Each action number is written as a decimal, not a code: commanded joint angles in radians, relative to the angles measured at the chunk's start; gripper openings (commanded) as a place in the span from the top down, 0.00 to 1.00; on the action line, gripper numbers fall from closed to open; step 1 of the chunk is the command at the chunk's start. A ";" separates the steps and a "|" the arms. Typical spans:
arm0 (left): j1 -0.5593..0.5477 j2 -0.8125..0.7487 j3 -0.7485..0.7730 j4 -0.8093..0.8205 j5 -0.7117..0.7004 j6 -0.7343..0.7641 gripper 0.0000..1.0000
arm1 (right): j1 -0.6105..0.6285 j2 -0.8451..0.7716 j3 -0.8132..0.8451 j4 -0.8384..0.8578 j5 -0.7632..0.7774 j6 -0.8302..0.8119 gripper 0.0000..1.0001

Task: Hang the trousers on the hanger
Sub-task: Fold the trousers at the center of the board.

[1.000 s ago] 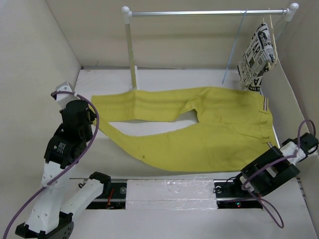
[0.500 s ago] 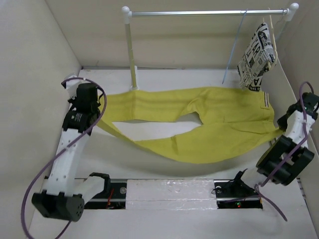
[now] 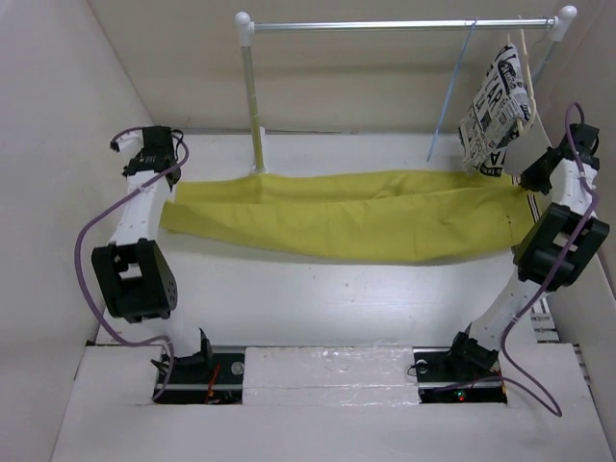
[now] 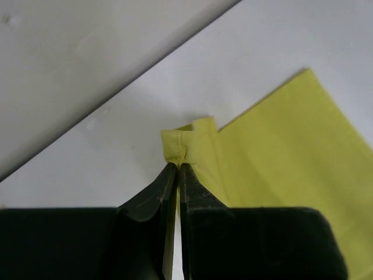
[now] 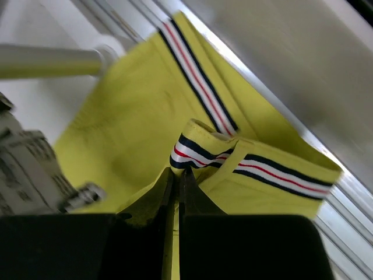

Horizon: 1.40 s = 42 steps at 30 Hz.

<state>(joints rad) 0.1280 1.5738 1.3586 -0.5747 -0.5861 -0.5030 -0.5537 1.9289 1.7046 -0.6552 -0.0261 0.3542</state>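
The mustard-yellow trousers (image 3: 356,215) lie folded lengthwise, one leg over the other, as a long band across the back of the table. My left gripper (image 4: 178,165) is shut on a leg hem corner (image 4: 186,140) at the band's left end (image 3: 178,207). At the right end, my right gripper (image 5: 179,169) is shut on the striped waistband (image 5: 201,153). The thin light-blue hanger (image 3: 450,96) hangs from the rail (image 3: 395,24) at the back right, apart from both grippers.
A pale wooden hanger carrying newspaper-print cloth (image 3: 499,108) hangs at the rail's right end, close above my right gripper (image 3: 539,173). The rail's left post (image 3: 253,106) stands just behind the trousers. Side walls are close to both arms.
Both grippers carried the near edge of the trousers back, folding the near leg over the far one. The right arm went from low at the front to stretched toward the back; the left gripper came down at the back left.
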 commanded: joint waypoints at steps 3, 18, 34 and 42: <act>-0.002 0.199 0.322 0.027 -0.087 -0.002 1.00 | 0.031 0.128 0.219 0.192 -0.090 0.057 1.00; -0.025 0.412 0.460 -0.007 0.011 0.057 0.22 | 0.066 0.112 0.045 0.423 -0.146 0.109 0.28; -0.024 -0.028 -0.336 0.223 0.463 -0.149 0.40 | 0.012 -0.370 -0.643 0.572 -0.207 0.100 0.99; 0.004 0.123 -0.276 0.257 0.492 -0.178 0.38 | -0.041 -0.404 -0.830 0.630 -0.317 0.068 0.62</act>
<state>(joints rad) 0.1108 1.6951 1.0428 -0.3523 -0.1345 -0.6521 -0.5735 1.5372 0.9321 -0.1089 -0.2787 0.4412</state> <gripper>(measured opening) 0.615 0.357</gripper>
